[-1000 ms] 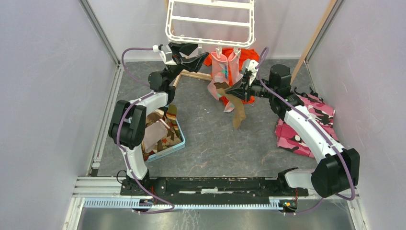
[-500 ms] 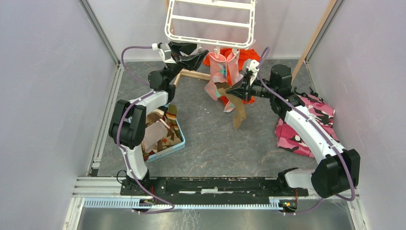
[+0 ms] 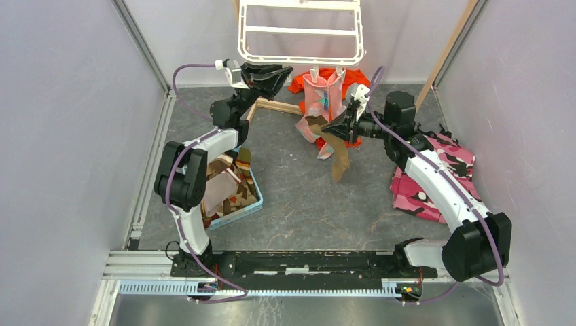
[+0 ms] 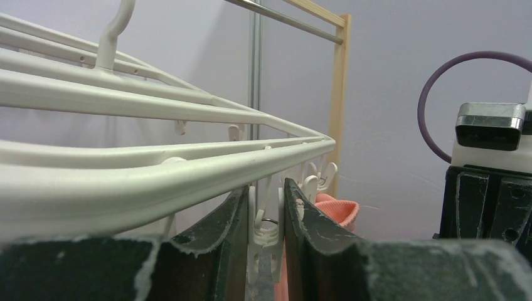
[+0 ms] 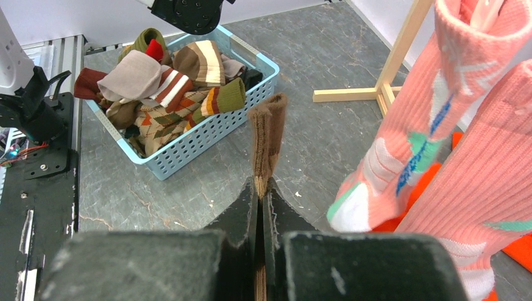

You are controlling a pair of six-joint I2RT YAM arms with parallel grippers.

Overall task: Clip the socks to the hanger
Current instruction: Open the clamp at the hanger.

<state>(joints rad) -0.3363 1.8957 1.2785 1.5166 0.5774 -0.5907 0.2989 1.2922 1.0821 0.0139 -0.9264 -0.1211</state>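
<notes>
The white hanger (image 3: 301, 32) hangs at the back; its bars fill the left wrist view (image 4: 125, 169). My left gripper (image 3: 282, 72) is shut on one of its white clips (image 4: 266, 229) on the front edge, left of the middle. Two pink socks with teal and white patches (image 3: 320, 98) hang clipped to the hanger's front edge, also in the right wrist view (image 5: 439, 125). My right gripper (image 3: 327, 126) is shut on a plain brown sock (image 3: 337, 155), its cuff sticking up between the fingers (image 5: 266, 141), held beside the pink socks. More socks (image 5: 169, 81) fill a blue basket.
The blue basket (image 3: 253, 205) sits by the left arm. A large orange garment (image 3: 350, 81) lies behind the pink socks. Pink camouflage cloth (image 3: 435, 176) lies at the right. A wooden stand (image 3: 448, 51) with a base bar (image 3: 275, 106) frames the hanger.
The hanger and its pink socks have swung slightly right. My left gripper has closed on the clip. The right gripper and brown sock have barely moved.
</notes>
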